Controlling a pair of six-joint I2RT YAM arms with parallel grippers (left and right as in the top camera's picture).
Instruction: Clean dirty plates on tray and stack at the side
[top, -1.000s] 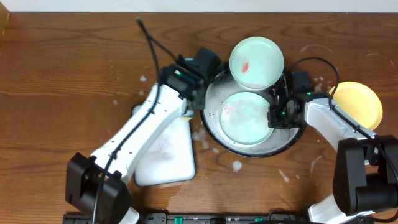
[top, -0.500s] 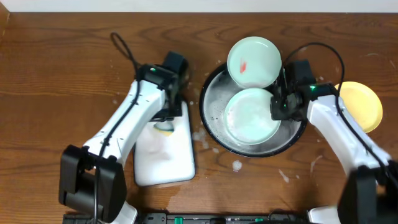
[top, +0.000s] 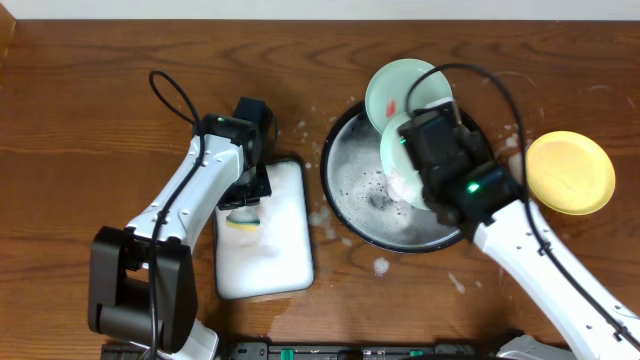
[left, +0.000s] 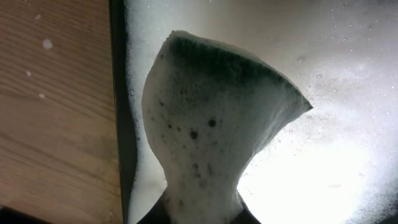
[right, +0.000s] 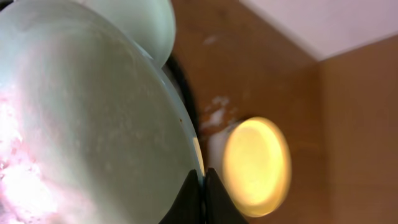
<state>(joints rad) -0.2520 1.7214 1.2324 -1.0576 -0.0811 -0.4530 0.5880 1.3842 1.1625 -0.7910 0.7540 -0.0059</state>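
My right gripper is shut on the rim of a pale mint-green plate and holds it tilted above the black tray, which holds white foam. In the right wrist view the fingers pinch that plate, which shows a pink smear. A second mint plate with a red smear leans on the tray's far rim. The yellow plate lies on the table at the right. My left gripper is shut on a foamy sponge over the white sponge tray.
Soap splashes dot the wood in front of the black tray and between the two trays. The left arm's cable loops over the table at the back left. The table's far edge meets a white wall.
My left arm carried the sponge from the black tray's edge left to the white sponge tray. My right gripper lifted the mint plate out of the foam and tilted it up.
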